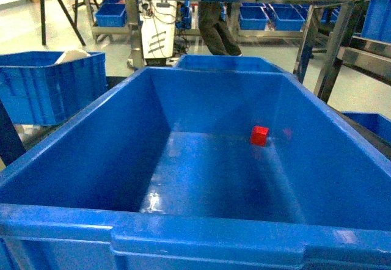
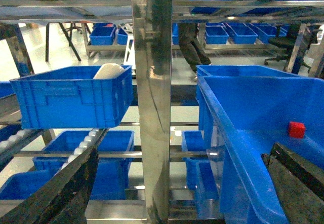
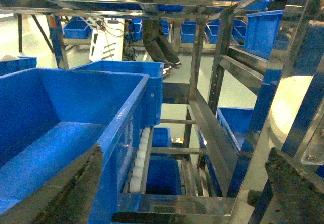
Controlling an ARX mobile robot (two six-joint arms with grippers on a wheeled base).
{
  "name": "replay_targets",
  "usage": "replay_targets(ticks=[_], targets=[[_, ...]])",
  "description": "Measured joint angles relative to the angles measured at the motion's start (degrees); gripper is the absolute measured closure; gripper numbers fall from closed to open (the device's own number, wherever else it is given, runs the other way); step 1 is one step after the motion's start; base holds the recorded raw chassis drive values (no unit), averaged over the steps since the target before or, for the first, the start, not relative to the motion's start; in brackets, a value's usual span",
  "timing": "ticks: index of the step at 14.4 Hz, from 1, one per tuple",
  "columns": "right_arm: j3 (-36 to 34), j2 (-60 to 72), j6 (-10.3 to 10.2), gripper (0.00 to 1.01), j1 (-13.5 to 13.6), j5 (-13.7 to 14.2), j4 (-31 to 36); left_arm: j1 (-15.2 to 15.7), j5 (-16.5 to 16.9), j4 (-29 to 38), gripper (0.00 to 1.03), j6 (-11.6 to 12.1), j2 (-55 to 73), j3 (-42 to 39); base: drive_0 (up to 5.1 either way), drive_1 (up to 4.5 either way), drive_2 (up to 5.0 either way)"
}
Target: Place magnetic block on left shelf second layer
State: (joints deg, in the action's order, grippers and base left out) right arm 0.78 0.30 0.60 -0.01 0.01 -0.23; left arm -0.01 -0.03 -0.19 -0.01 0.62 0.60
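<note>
The magnetic block (image 1: 259,135) is a small red cube lying on the floor of a large deep blue tub (image 1: 91,160), near its right wall. The left wrist view also shows the cube (image 2: 296,129) inside that tub (image 2: 238,153). The tub rests on a roller rail (image 3: 137,158) of the silvery steel rack, the left shelf second layer. My left gripper (image 2: 183,155) is open and empty, facing a steel upright (image 2: 152,82) left of the tub. My right gripper (image 3: 186,155) is open and empty beside the tub's right wall (image 3: 121,133). Neither gripper shows in the head view.
A smaller ribbed blue crate (image 2: 71,100) holding a white object sits on the neighbouring rack to the left. Lower tiers hold more blue tubs (image 2: 106,145). Steel uprights (image 3: 200,67) stand to the right. A person's legs (image 1: 217,29) and a white machine (image 1: 157,35) are behind.
</note>
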Motion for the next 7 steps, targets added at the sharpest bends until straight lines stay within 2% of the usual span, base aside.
replay_targets(ticks=[1,7], targets=[[0.00,0.00,0.00,0.03,0.00,0.00,0.00,0.00,0.00,0.00,0.05,0.00,0.00,0.00,0.0,0.00,0.0],[0.00,0.00,0.00,0.03,0.00,0.00,0.00,0.00,0.00,0.00,0.05,0.00,0.00,0.00,0.0,0.00,0.0]])
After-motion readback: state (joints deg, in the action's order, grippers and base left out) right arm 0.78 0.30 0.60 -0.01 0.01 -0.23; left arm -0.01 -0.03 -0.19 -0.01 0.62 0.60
